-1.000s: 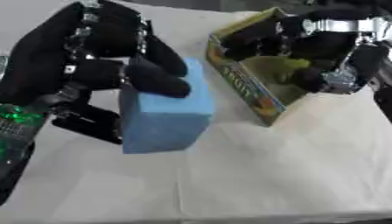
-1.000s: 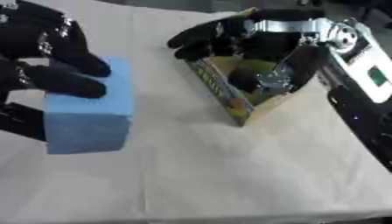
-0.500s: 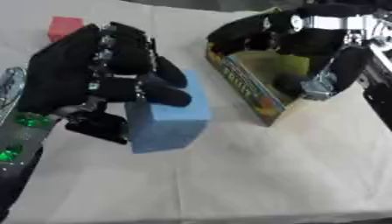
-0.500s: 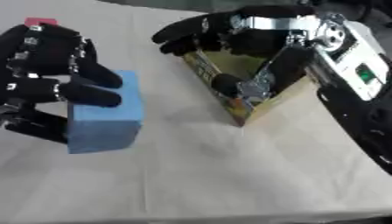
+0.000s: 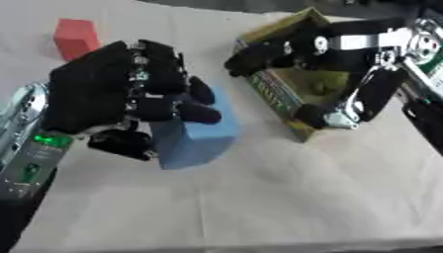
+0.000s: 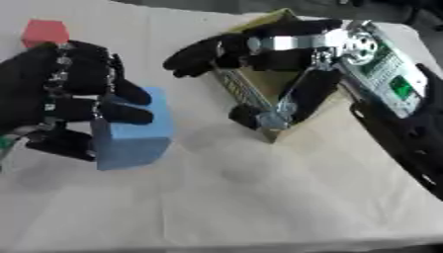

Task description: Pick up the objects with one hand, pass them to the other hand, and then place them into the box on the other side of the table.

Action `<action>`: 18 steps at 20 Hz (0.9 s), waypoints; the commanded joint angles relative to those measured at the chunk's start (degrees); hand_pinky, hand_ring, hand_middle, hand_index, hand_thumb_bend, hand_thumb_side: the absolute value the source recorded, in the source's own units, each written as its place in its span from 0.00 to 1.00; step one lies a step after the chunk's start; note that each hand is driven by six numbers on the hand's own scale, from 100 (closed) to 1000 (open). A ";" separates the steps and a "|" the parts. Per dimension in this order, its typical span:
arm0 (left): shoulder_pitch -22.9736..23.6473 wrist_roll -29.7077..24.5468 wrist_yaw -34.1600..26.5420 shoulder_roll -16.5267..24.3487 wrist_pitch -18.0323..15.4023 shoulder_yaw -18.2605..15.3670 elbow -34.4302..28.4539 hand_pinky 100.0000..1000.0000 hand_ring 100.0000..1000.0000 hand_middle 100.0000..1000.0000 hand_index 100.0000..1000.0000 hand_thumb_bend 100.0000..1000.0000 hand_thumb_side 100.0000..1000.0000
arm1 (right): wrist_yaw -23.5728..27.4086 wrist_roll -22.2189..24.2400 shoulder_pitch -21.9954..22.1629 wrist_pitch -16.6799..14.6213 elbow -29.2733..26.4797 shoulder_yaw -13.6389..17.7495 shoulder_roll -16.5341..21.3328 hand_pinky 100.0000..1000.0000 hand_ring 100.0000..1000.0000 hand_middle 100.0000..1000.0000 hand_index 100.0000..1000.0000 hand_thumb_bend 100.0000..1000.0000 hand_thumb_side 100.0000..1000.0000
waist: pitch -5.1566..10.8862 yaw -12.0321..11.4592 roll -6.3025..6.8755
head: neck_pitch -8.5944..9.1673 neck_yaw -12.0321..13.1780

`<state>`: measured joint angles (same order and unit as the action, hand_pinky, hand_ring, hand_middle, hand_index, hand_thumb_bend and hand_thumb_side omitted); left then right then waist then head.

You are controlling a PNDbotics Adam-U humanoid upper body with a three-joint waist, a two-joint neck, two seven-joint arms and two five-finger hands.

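A pale cloth-covered table (image 5: 259, 197) fills my view. My left hand (image 5: 112, 96) has its fingers and thumb curled round a light blue foam block (image 5: 197, 132), holding it on the left side. A red block (image 5: 76, 37) sits at the far left. My right hand (image 6: 259, 54) hovers with fingers spread and relaxed, holding nothing, over the open cardboard box (image 5: 281, 99) on the right.
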<state>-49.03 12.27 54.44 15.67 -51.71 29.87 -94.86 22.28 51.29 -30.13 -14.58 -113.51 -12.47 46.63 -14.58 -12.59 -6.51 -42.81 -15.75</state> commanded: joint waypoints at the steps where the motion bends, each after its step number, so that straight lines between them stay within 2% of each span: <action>1: -1.20 2.16 1.59 -0.34 -0.25 -0.33 -0.43 0.36 0.31 0.45 0.54 0.24 0.00 | -2.39 0.47 -1.10 -1.29 -1.08 -0.49 2.16 1.00 1.00 1.00 1.00 0.00 0.12 | 0.49 -0.06 -0.58 | -0.29 -0.41; 4: -1.55 3.77 3.71 -0.47 -0.25 0.23 -1.09 0.37 0.32 0.46 0.54 0.27 0.00 | -3.85 0.19 -1.42 -1.23 -1.08 -1.40 2.23 1.00 1.00 1.00 1.00 0.00 0.13 | 0.53 -0.17 -0.64 | -0.32 -0.54; 8: -2.03 6.15 7.11 -0.92 -0.25 1.06 -1.71 0.38 0.34 0.46 0.55 0.31 0.00 | -3.86 0.41 -2.40 -0.18 -1.08 -2.78 2.16 1.00 1.00 1.00 1.00 0.00 0.22 | 0.69 -0.33 -0.78 | -0.32 -0.83; 10: -2.24 7.45 8.65 -1.11 -0.25 1.27 -1.78 0.38 0.34 0.46 0.55 0.31 0.00 | -3.57 0.53 -2.77 0.81 -1.08 -3.29 2.10 1.00 1.00 1.00 1.00 0.00 0.29 | 0.76 -0.45 -0.84 | -0.33 -0.95; 12: -2.27 8.95 9.70 -1.35 -0.25 1.34 -1.60 0.38 0.33 0.46 0.55 0.31 0.00 | -3.44 0.63 -2.89 2.10 -1.08 -3.71 2.18 1.00 1.00 1.00 1.00 0.00 0.43 | 0.78 -0.61 -0.88 | -0.31 -1.03; 14: -2.32 10.52 10.20 -1.64 -0.25 1.32 -1.30 0.38 0.32 0.46 0.55 0.31 0.00 | -3.43 0.65 -3.00 3.32 -1.08 -4.02 2.26 1.00 1.00 1.00 1.00 0.00 0.50 | 0.81 -0.77 -0.97 | -0.28 -1.14; 18: -2.88 13.65 11.98 -2.20 -0.25 1.85 -1.23 0.39 0.34 0.47 0.55 0.35 0.00 | -2.36 -0.32 -3.55 5.58 -1.08 -4.05 2.19 1.00 1.00 1.00 1.00 0.00 0.47 | 0.78 -1.08 -1.11 | -0.08 -1.25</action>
<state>-50.39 20.69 65.90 14.19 -48.05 31.75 -95.27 19.29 51.16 -32.83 -9.72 -113.52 -16.45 47.23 -14.58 -13.74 -7.18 -43.21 -16.79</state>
